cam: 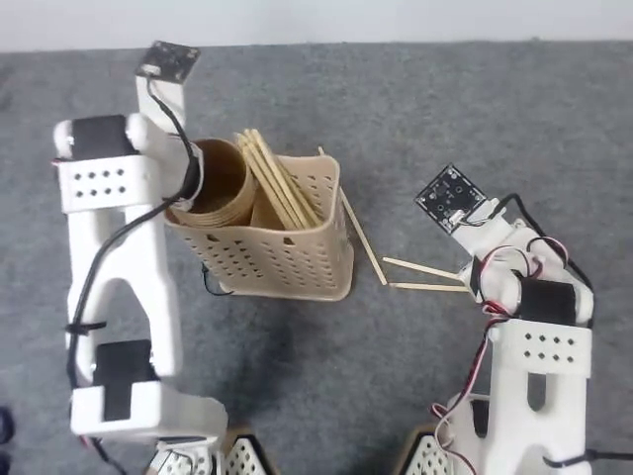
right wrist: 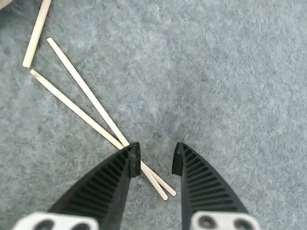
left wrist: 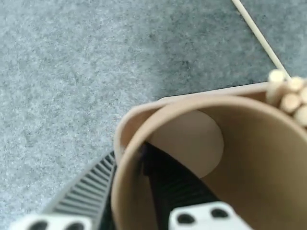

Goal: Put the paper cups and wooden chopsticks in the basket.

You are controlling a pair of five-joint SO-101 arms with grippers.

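Observation:
My left gripper (cam: 188, 185) (left wrist: 128, 152) is shut on the rim of a brown paper cup (cam: 223, 183) (left wrist: 240, 163), with one finger inside the cup and the other outside. The cup hangs tilted at the left end of the beige perforated basket (cam: 287, 262) (left wrist: 144, 108). A bundle of wooden chopsticks (cam: 277, 178) (left wrist: 288, 96) stands in the basket. Two loose chopsticks (cam: 425, 277) (right wrist: 86, 103) lie crossed on the grey carpet. My right gripper (right wrist: 156, 155) (cam: 467, 275) stands open just above their near ends. Another chopstick (cam: 361, 236) (right wrist: 37, 31) lies beside the basket's right side.
Grey carpet covers the whole table. The white wall edge runs along the back. The arm bases stand at the front left and front right, with open carpet between them in front of the basket.

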